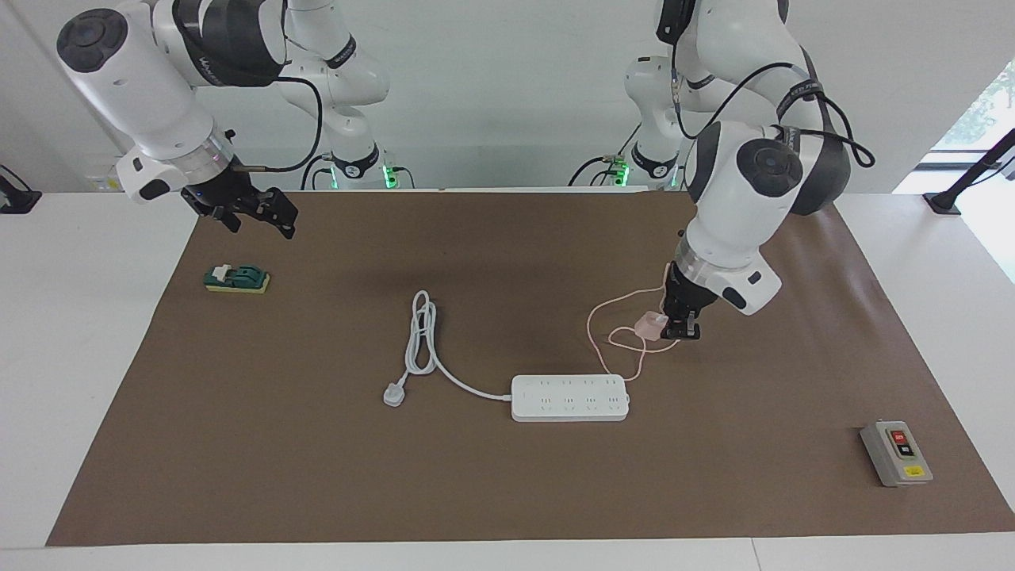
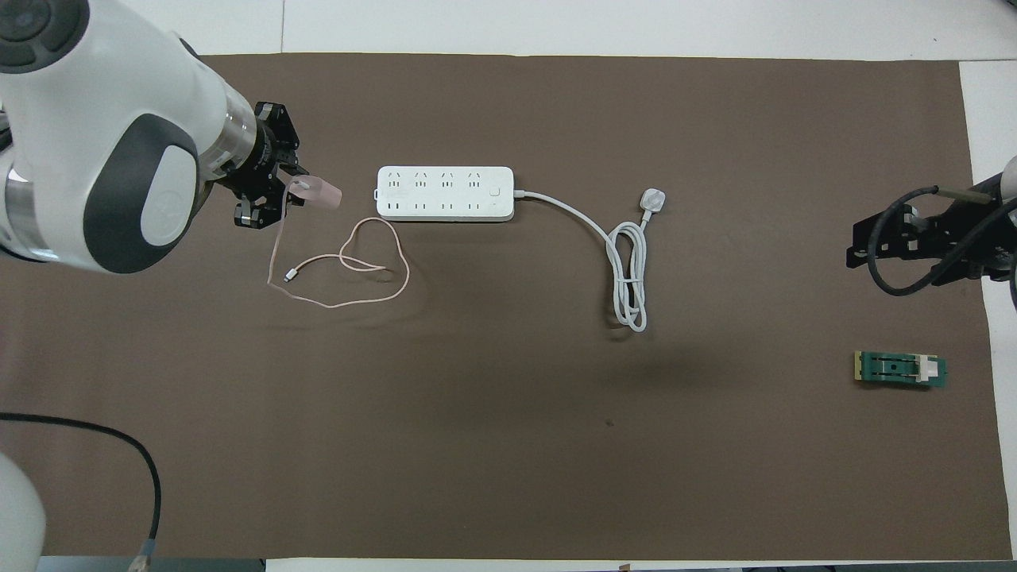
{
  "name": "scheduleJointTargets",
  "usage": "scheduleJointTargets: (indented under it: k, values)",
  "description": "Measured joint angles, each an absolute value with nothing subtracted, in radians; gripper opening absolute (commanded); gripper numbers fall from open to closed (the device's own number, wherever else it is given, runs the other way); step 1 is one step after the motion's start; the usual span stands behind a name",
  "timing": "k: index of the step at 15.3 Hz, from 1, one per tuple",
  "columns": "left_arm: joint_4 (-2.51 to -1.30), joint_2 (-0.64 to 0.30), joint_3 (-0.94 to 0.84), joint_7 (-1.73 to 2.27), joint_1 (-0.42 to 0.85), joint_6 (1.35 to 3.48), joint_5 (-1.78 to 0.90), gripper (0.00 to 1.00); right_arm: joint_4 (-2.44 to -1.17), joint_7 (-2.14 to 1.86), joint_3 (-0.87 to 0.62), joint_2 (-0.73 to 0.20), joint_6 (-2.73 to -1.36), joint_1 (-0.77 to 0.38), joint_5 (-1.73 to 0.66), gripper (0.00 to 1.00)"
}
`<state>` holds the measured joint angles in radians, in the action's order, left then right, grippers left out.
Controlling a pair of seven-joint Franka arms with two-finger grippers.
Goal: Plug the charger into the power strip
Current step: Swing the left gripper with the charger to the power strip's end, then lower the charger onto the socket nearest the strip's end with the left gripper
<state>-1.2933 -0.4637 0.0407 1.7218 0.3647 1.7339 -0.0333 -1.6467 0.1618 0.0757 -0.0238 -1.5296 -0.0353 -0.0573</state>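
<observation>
The pale pink cube charger [image 1: 650,325] [image 2: 322,193] hangs above the mat, with my left gripper [image 1: 674,327] [image 2: 292,191] shut on it. Its thin pink cable [image 1: 614,337] [image 2: 349,262] trails in loops on the mat. The long white power strip [image 1: 569,397] [image 2: 445,193] lies flat mid-table, and the charger is in the air just off the strip's end toward the left arm's end of the table. My right gripper [image 1: 277,216] [image 2: 862,242] waits open over the mat's edge at the right arm's end, holding nothing.
The strip's thick white cord and grey-white three-pin plug [image 1: 394,393] [image 2: 652,199] lie coiled toward the right arm's end. A green switch block [image 1: 236,278] [image 2: 900,369] lies under the right gripper's side. A grey box with red and black buttons [image 1: 896,453] sits at the left arm's end.
</observation>
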Motion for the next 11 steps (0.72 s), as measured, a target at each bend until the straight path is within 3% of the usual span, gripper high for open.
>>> scheduleJointTargets:
  k: [5, 11]
  values:
    - [-1.155, -0.608, 0.082, 1.815, 0.396, 1.694, -0.003, 0.0, -1.647, 0.161, 0.075, -0.024, -1.53, -0.035, -0.051, 1.0]
    - [-1.102, -0.667, 0.133, 1.83, 0.45, 1.695, -0.002, 0.0, -1.647, 0.13, 0.075, -0.024, -1.53, -0.035, -0.051, 1.0]
